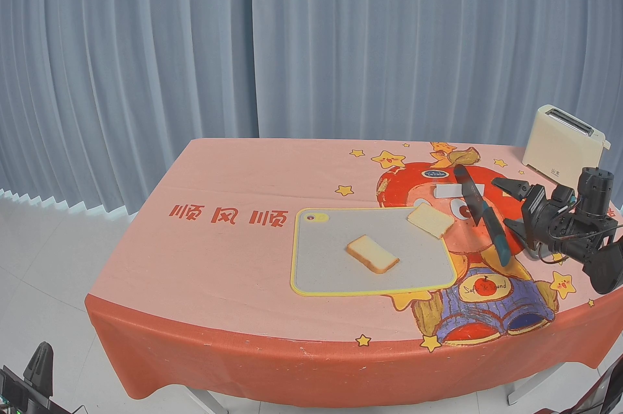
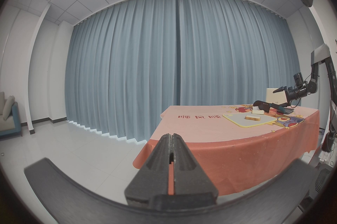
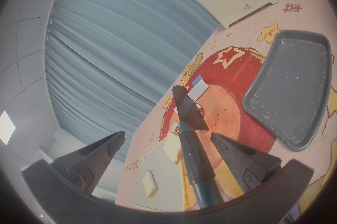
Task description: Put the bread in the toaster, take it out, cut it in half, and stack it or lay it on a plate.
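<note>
One half of the bread [image 1: 372,254] lies flat in the middle of the grey, yellow-rimmed cutting board [image 1: 324,269], right of centre in the head view. The other half [image 1: 430,219] sits at the board's upper right corner, overhanging the rim. Just right of it lies the knife [image 1: 483,214], its dark blade propped on a small white block [image 1: 454,191] and its teal handle pointing to the lower right. The right gripper [image 1: 501,201] hovers beside the knife with its fingers spread wide; the wrist view shows the handle between them, ungrasped. That view also shows a dark grey plate [image 3: 291,94], speckled with crumbs, near the knife. The cream toaster [image 1: 563,144] stands at the far right, with a small dark mark on its side.

The table [image 1: 227,279] wears a pink-orange cloth printed with red characters, yellow stars and a cartoon figure. Behind hangs a blue-grey curtain [image 1: 259,26] above a white tiled floor.

The left gripper [image 2: 171,144] is clenched on nothing, well clear of the table; its view adds ceiling panels and a sofa end [image 2: 7,116].
</note>
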